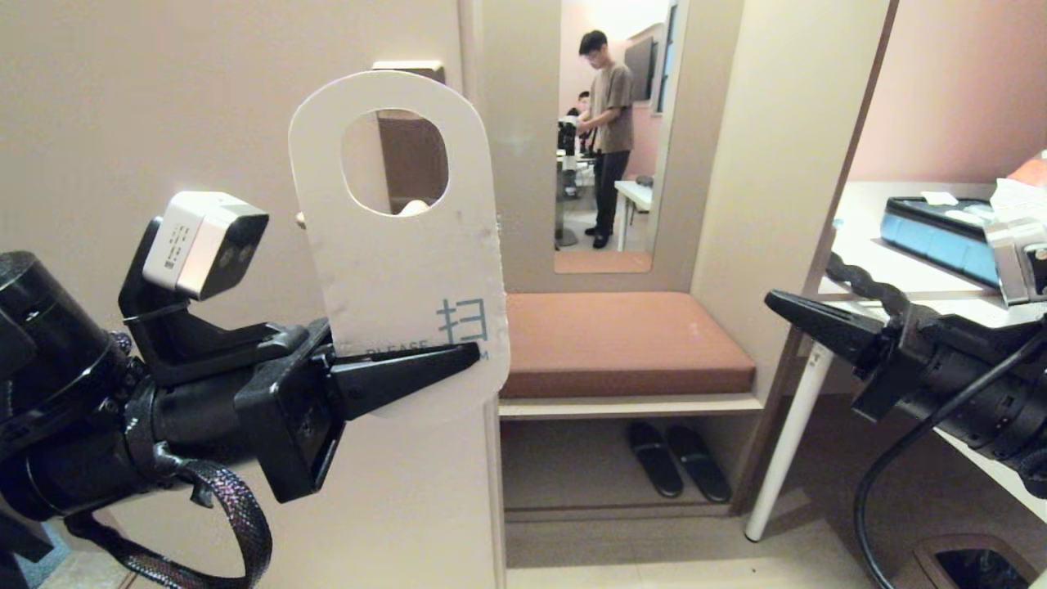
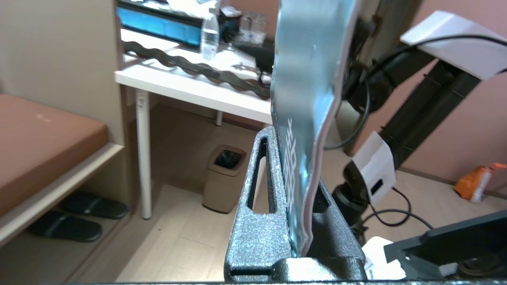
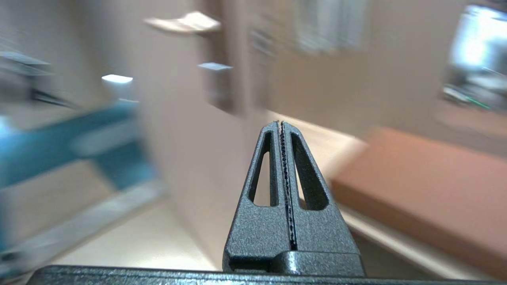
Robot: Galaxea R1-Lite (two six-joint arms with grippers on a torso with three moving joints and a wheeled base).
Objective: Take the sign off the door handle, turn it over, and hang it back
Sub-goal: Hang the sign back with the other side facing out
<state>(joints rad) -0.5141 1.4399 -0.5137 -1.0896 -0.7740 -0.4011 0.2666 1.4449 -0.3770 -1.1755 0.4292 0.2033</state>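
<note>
The left claw (image 1: 470, 353) is clamped on the bottom of the sign (image 1: 401, 270). The card looks thin, light and bendy. The right claw (image 1: 773, 301) is squeezed together, empty.

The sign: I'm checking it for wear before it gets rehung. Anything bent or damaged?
Yes. The flat white-and-blue card sign, pinched by the left gripper, bows in a wavy curve seen edge-on, and its long edge looks scuffed.
</note>
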